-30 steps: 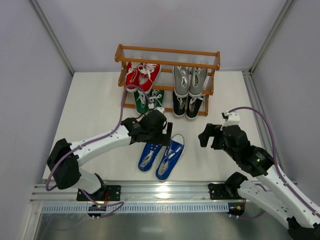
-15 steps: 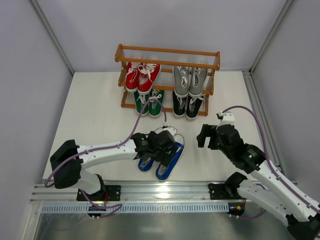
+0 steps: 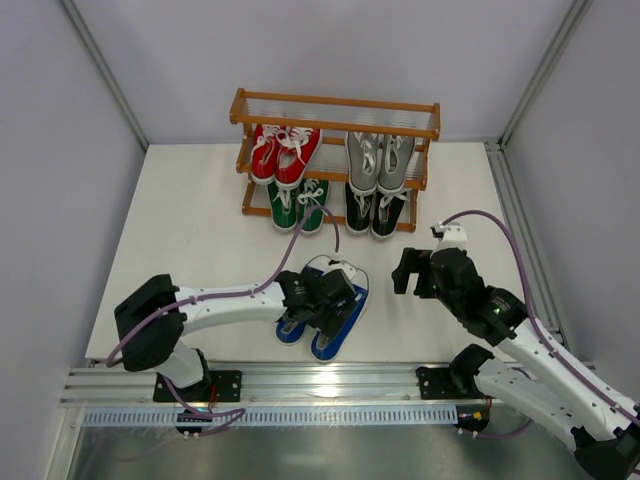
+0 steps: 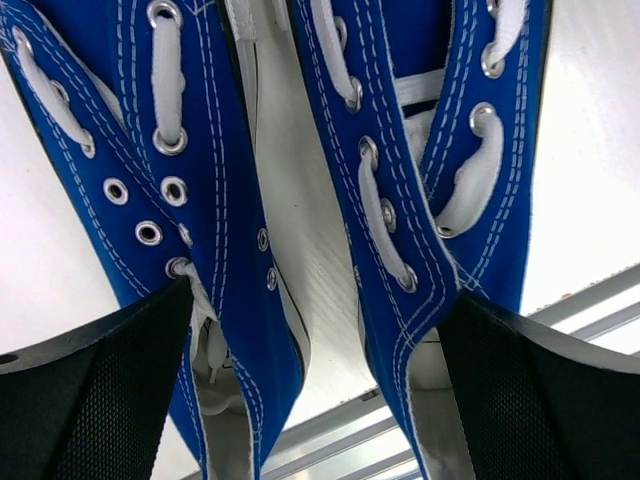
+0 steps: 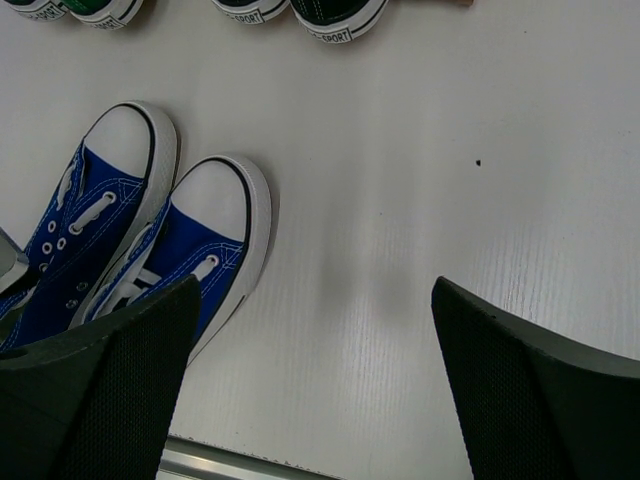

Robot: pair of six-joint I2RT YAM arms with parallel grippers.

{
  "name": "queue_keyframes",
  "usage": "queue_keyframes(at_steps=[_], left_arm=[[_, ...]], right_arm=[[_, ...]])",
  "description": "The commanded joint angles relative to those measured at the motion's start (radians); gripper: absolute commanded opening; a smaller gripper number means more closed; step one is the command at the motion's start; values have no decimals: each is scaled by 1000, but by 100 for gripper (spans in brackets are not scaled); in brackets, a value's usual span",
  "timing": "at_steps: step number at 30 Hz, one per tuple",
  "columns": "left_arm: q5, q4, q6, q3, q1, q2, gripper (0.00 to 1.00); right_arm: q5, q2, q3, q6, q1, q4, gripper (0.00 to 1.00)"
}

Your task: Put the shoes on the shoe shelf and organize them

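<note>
White tabletop (image 3: 190, 220) inside a plain grey-walled cell: four pairs of sneakers sit racked on the shoe shelf (image 3: 335, 104) at the far edge. The red pair (image 3: 285, 152) and grey pair (image 3: 380, 160) share the middle tier, with the green pair (image 3: 298, 205) and black pair (image 3: 375, 212) below, all heels toward the arms. Its top tier holds nothing. The blue pair (image 3: 335, 335) lies on the table near the arm bases, well apart from the rack, its two shoes flank to flank.

The left gripper (image 3: 328, 292) is low over that pair with its jaws spread. The left wrist view shows one of its black fingers (image 4: 90, 400) over each shoe's mouth, the two adjoining inner walls between them and nothing pinched yet. That straddle looks chosen so a single squeeze can take both shoes as one bundle, and the bare top tier appears to be the slot left for them. The right gripper (image 3: 410, 272) hovers over the table just right of the pair, jaws wide apart and holding nothing, apparently parked out of the way of the lift.

Only one piece of writing is legible: black letters ending "-SPORT" on the white heel strips of the black pair, seen from the right wrist camera. The characters before them are cut off. No brand mark shows on the blue canvas.
</note>
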Motion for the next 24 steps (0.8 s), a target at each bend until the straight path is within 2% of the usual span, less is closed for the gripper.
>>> queue_keyframes(at_steps=[1, 3, 5, 6, 7, 10, 13, 20, 21, 22, 24], left_arm=[[-23, 53, 21, -18, -2, 22, 100], [-16, 76, 22, -26, 1, 28, 99], [6, 91, 22, -41, 4, 31, 82], [18, 106, 22, -50, 7, 31, 71], [37, 111, 21, -52, 7, 30, 48], [55, 127, 13, -61, 7, 22, 7], [89, 125, 12, -57, 7, 24, 0], [119, 84, -20, -8, 7, -25, 0], [124, 87, -27, -8, 7, -47, 6], [118, 93, -28, -12, 7, -53, 24], [92, 94, -24, -21, 9, -33, 27]], right_arm=[[27, -7, -6, 4, 7, 35, 97], [28, -18, -14, 6, 5, 32, 97], [30, -24, -17, 7, 7, 26, 96], [33, -30, -18, 9, 7, 23, 96], [34, -33, -19, 8, 7, 21, 95], [38, -43, -22, 8, 7, 16, 94], [39, -44, -22, 9, 5, 16, 94], [41, -44, -23, 6, 7, 18, 94], [41, -47, -25, 7, 7, 19, 93], [42, -49, -26, 6, 7, 19, 94], [44, -55, -28, 4, 7, 19, 94]])
